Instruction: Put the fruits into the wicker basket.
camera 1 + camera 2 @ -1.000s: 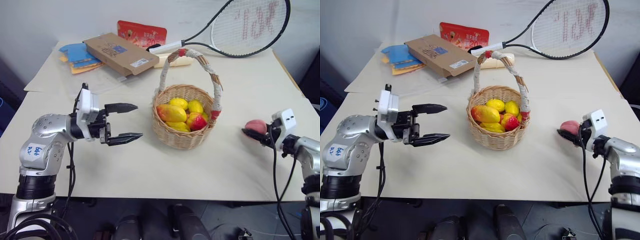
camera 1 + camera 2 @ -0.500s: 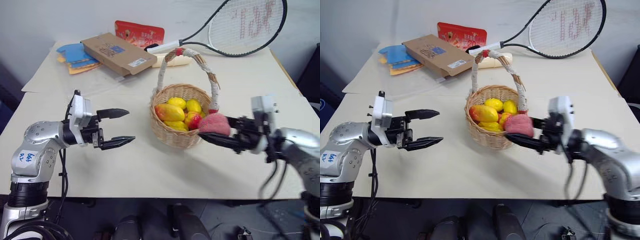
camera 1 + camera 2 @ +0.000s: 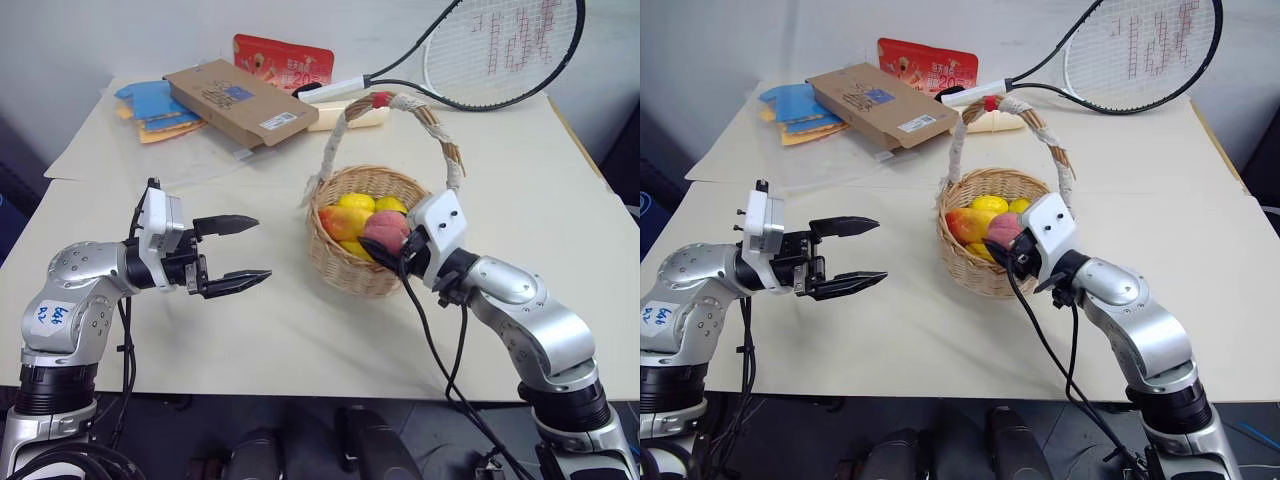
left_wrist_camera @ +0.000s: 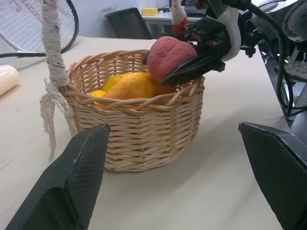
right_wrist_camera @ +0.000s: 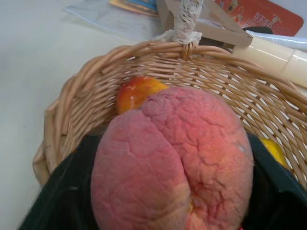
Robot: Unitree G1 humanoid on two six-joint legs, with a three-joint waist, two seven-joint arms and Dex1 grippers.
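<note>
The wicker basket [image 3: 372,277] stands mid-table under its arched corded handle [image 3: 443,133]. Inside lie several fruits, among them an orange-yellow mango [image 3: 337,221] and a yellow one [image 3: 357,203]. My right gripper [image 3: 386,246] reaches in over the basket's near right rim, shut on the pink peach [image 3: 383,227], which hangs just above the fruits inside. The same peach [image 4: 169,57] shows over the rim in the left wrist view, and up close as the peach [image 5: 172,163] between the black fingers. My left gripper [image 3: 258,248] hovers open and empty to the left of the basket, pointing at it.
At the back of the table lie a tennis racket [image 3: 492,50], a cardboard box [image 3: 235,100], a red packet [image 3: 283,60], blue and orange sheets [image 3: 155,103] and a cream cylinder [image 3: 347,118] behind the basket handle. The table's front edge [image 3: 300,385] runs close below both arms.
My right arm swung left across the table, carrying the peach from the right side to over the basket's rim. The left gripper stayed in place, open.
</note>
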